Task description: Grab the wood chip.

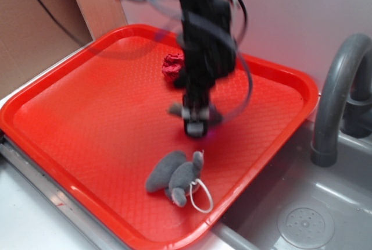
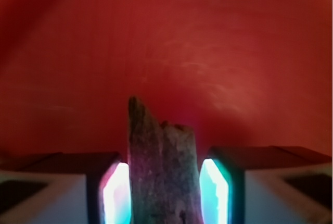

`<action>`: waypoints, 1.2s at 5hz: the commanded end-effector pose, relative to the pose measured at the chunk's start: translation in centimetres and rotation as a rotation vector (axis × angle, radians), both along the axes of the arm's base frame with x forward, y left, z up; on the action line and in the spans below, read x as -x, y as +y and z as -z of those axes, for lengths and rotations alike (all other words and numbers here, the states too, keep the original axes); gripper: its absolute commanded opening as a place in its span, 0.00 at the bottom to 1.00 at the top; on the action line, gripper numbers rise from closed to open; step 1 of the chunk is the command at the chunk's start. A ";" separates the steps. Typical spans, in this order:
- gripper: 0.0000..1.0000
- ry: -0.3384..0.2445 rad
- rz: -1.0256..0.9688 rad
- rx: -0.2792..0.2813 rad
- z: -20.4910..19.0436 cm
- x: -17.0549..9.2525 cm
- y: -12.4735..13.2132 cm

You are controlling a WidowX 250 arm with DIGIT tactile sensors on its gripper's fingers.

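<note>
My pincer [image 2: 164, 193] straddled the wood chip [image 2: 162, 172] at tray [image 1: 70, 122] center, jaws clamped on it.

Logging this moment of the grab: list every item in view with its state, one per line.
gripper: pads on both sides of the chip, clamped
wood chip: between the pads
plush mouse: lying on tray, untouched
red paper ball: crumpled, on tray
tray: flat beside sink
</note>
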State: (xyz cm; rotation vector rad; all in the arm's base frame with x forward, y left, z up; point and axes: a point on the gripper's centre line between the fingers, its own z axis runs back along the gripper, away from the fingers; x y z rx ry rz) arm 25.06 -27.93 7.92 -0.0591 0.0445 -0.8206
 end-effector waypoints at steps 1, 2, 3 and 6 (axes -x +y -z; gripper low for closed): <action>0.00 -0.057 -0.363 0.134 -8.4 1.5 6.6; 0.00 -0.103 -0.520 0.166 -11.5 3.4 10.4; 0.00 -0.140 -0.682 0.154 -14.3 5.4 13.2; 0.00 -0.191 -0.832 0.185 -16.8 6.5 15.1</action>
